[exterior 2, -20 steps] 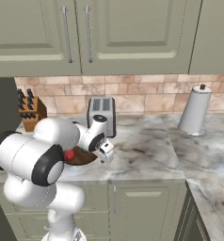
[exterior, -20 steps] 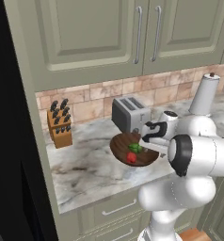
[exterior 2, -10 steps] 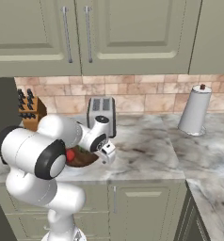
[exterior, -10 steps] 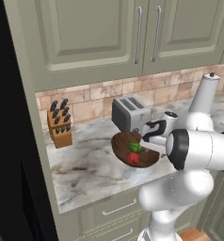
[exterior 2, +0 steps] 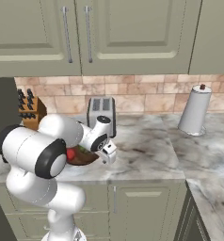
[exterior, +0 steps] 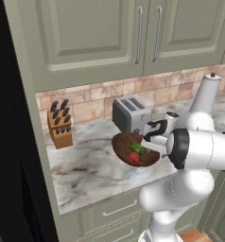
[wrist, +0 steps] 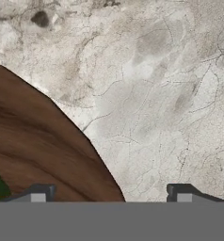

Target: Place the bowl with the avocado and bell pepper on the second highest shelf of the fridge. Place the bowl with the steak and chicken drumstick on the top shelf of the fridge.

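One wooden bowl (exterior: 134,149) sits on the marble counter (exterior: 93,165) just in front of the toaster (exterior: 130,115), and it holds a red bell pepper (exterior: 133,157) beside a green avocado (exterior: 137,148). From the right base camera the bowl (exterior 2: 82,157) is partly hidden behind the arm, with the red pepper (exterior 2: 71,154) showing at its near edge. The gripper (wrist: 112,200) is at the bowl's rim: in the hand camera the two fingertips (wrist: 37,194) stand wide apart, one over the bowl's brown wall (wrist: 38,146), the other over bare counter (wrist: 161,94), so the rim lies between them and they are not clamped on it. A knife block (exterior: 60,124) stands at the counter's left end by the tiled wall, and a paper towel roll (exterior 2: 194,110) stands well off to the right.
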{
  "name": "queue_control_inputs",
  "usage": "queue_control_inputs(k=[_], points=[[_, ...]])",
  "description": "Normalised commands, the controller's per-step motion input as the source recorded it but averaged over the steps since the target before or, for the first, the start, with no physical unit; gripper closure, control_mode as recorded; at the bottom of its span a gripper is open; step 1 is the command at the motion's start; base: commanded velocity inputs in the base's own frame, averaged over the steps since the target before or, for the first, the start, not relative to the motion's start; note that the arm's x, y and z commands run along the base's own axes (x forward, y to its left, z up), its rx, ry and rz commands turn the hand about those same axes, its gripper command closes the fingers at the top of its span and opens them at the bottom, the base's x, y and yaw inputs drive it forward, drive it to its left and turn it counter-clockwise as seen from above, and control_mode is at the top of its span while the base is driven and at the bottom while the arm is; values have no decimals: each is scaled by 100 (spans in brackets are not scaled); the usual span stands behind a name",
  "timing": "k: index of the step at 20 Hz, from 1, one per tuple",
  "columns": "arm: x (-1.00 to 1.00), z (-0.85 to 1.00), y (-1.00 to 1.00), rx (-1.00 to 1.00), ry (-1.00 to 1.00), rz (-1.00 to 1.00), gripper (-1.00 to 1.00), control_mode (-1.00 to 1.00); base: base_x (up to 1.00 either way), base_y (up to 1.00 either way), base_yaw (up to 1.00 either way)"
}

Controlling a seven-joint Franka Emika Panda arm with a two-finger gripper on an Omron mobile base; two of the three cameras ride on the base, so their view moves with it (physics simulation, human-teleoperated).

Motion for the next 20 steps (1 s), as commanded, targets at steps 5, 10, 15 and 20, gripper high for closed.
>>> queue_control_inputs(k=[5,10,15,20], points=[[0,0,0,0,0,0,100,-100,0,0,0],[-3,9,0,0,-2,0,100,-100,0,0,0],[-26,79,12,0,-25,-1,100,-100,0,0,0],[-39,100,33,1,-29,-7,100,-100,0,0,0]])
